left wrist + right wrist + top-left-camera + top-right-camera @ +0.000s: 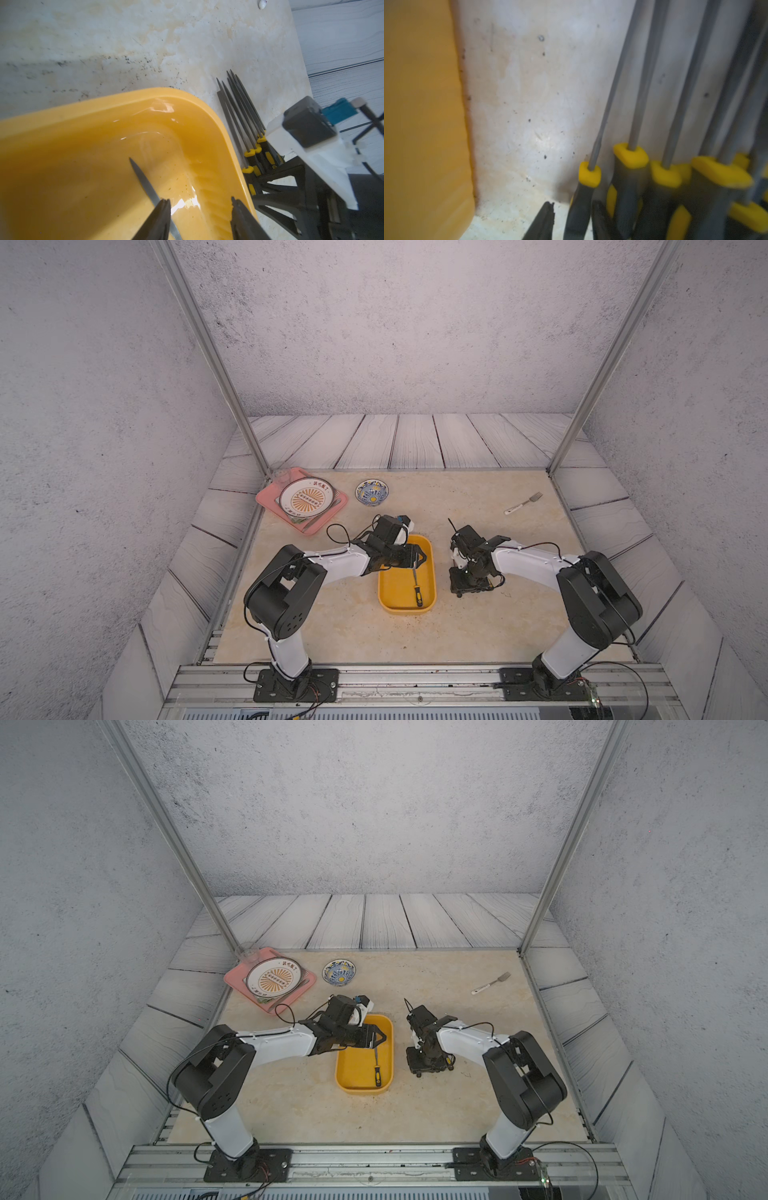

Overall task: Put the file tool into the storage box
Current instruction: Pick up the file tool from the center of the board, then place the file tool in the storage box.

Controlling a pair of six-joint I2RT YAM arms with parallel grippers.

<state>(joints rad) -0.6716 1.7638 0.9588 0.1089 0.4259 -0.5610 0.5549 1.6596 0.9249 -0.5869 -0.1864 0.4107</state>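
Beige marble-look tabletop (478, 626), grey walls around. Yellow storage box (392, 593) sits mid-table between both arms. One file tool (417, 591) lies inside it, along the side nearer the right arm, with its yellow-black grip toward the robot and its blade under the left gripper (199, 202). Left gripper hovers over the box's far half, jaws apart, holding nothing; the blade passes right by one finger (160, 216). Loose files (239, 116) bunch on the table just beside the box, outside it. Right gripper (572, 204) is down at their grips, jaws apart either side of one handle (588, 174), one fingertip (544, 218) clear of it. Pink tray (270, 499) with plate (306, 497), small bowl (371, 492) and fork (524, 503) sit at the far side.
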